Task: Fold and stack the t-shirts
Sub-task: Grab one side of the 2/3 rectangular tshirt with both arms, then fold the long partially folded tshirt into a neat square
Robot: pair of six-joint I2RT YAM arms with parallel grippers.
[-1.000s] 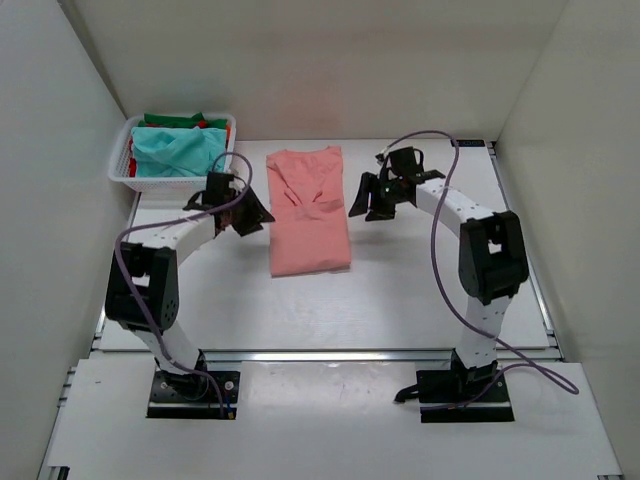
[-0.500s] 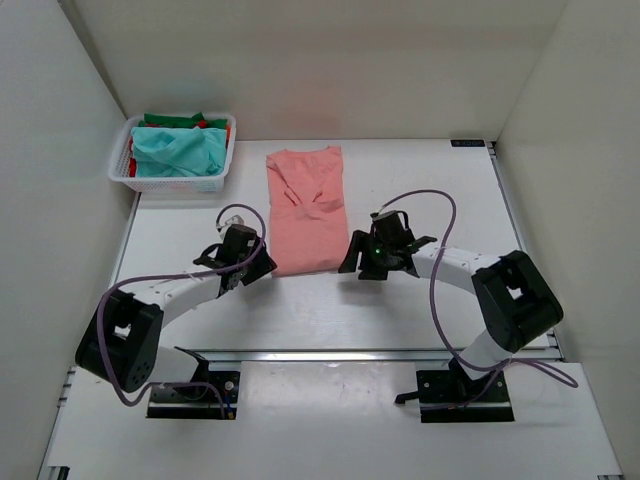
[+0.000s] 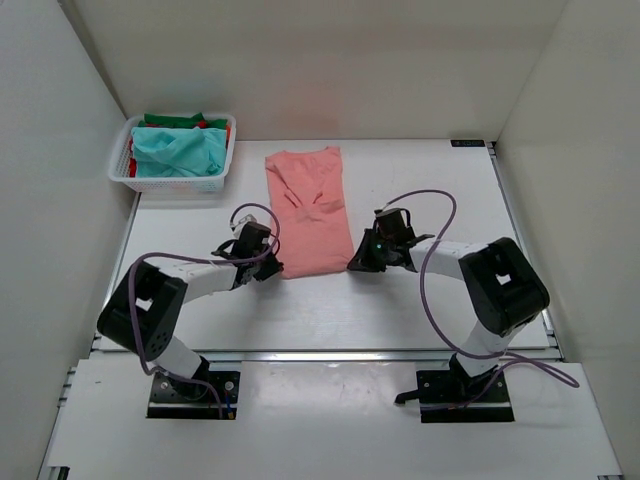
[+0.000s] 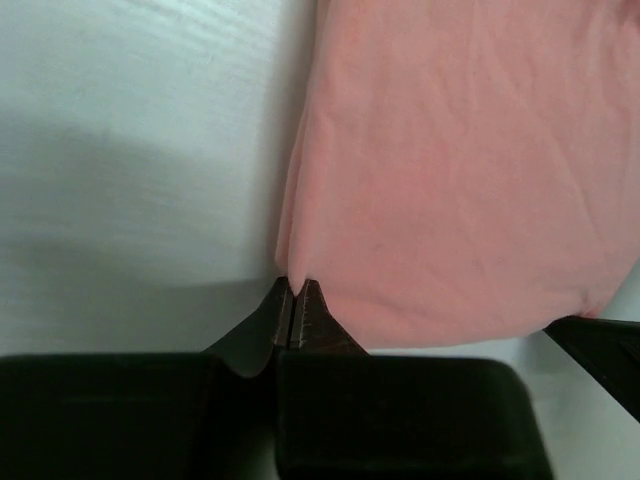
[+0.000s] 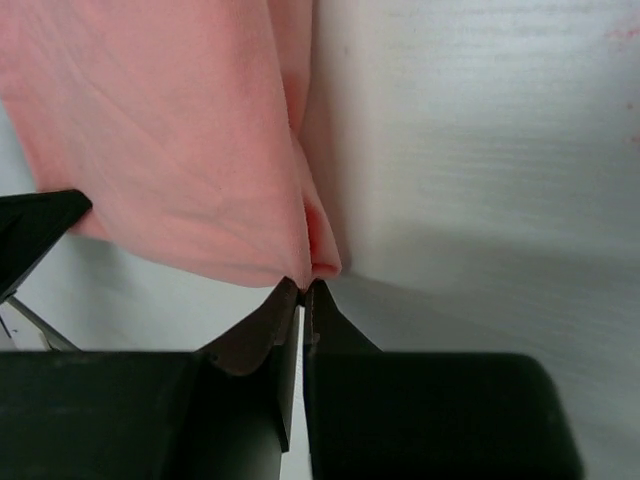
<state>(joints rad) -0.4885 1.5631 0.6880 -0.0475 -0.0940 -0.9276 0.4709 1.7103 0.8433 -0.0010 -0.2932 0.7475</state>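
Note:
A salmon-pink t-shirt point(image 3: 308, 205) lies folded into a long strip on the white table, collar end away from me. My left gripper point(image 3: 272, 268) is shut on the shirt's near left corner point(image 4: 297, 283), pinching the cloth between its fingertips. At the near right corner point(image 5: 315, 268) my right gripper point(image 3: 356, 264) is shut on the cloth in the same way. In the back left basket lie a teal t-shirt point(image 3: 178, 150) on top, with green point(image 3: 172, 120) and red point(image 3: 211, 124) t-shirts showing behind it.
The white lattice basket point(image 3: 170, 181) stands at the table's back left corner against the left wall. White walls close in the table at left, back and right. Purple cables loop over both forearms.
Both arms have come down from beside the shirt's middle to its near end. Both grippers have gone from open to shut on the shirt's near corners.

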